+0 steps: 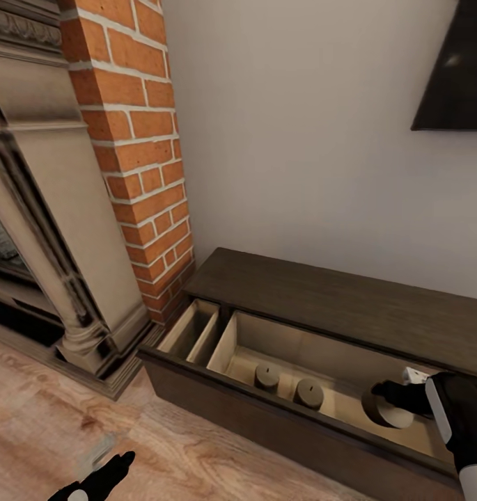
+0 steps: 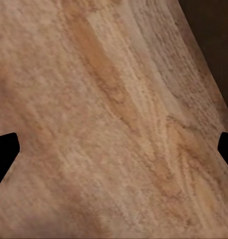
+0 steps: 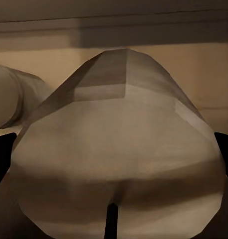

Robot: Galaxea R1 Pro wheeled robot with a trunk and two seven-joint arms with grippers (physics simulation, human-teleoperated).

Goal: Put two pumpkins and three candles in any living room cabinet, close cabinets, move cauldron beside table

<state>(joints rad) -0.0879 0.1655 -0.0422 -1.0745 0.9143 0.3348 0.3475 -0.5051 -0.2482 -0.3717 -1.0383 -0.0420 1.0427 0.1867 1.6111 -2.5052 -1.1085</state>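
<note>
Nearest you, a pale third candle (image 3: 118, 149) sits between the right tool's (image 1: 391, 403) fingers, tilted on its side, hanging inside the open drawer (image 1: 322, 390) of the long dark cabinet (image 1: 335, 299). Two candles (image 1: 267, 376) already stand upright on the drawer floor, near one another, well left of the one you carry. Lower until the base meets the drawer floor, clear of the front wall, and only then let go; tipping it upright first would save room. The right tool is clamped around that candle, its fingers spread by the candle's width. Your left tool (image 1: 102, 480) hangs low over the wooden floor (image 2: 114, 119), spread wide, holding nothing. No pumpkins in sight here.
</note>
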